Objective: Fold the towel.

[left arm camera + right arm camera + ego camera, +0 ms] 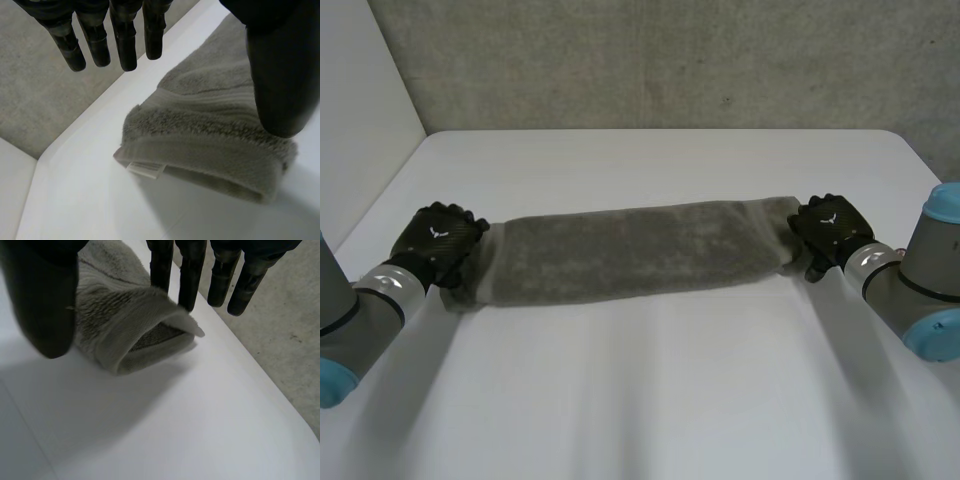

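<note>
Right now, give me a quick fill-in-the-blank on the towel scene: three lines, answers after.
1. The grey towel lies as a long strip on the white ___.
2. The left hand and the right hand each sit at one ___ of the towel.
3. Both hands' fingers are ___, not curled.
Missing words: table; end; straight.

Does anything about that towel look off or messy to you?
Only small things. The grey towel lies as a long folded strip. Its end by the right hand gapes open like a pocket, and a white label pokes out from under the end by the left hand. Nothing looks damaged.
</note>
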### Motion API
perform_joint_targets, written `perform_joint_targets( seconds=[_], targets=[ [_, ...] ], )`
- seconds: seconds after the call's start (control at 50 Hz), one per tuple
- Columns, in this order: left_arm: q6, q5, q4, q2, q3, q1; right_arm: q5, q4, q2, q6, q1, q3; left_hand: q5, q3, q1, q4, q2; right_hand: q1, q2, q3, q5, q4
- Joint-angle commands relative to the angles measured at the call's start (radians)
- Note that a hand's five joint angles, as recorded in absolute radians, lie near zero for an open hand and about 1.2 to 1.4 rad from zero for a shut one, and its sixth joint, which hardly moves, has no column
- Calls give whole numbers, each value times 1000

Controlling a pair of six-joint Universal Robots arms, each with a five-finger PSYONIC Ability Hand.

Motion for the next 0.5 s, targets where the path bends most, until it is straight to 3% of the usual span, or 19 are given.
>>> perform_joint_targets(
  seconds=[0.02,0.1,0.3,0.5],
  targets=[
    [2,-12,12,-30,5,4,-1,-4,27,3,-2,-33,23,-49,42,-55,34,381,386,-41,379,-67],
    [1,-13,14,-32,11,25,-12,-13,19,4,-10,-33,26,-49,45,-55,37,850,854,-41,847,-67],
    [1,-15,-2,-29,5,33,-24,-5,2,-5,-50,-6,20,-49,39,-55,32,868,872,-41,866,-67],
    [-45,-15,-6,-15,-10,15,-103,4,-83,-123,-120,115,20,-49,39,-55,32,868,872,-41,866,-67]
  ],
)
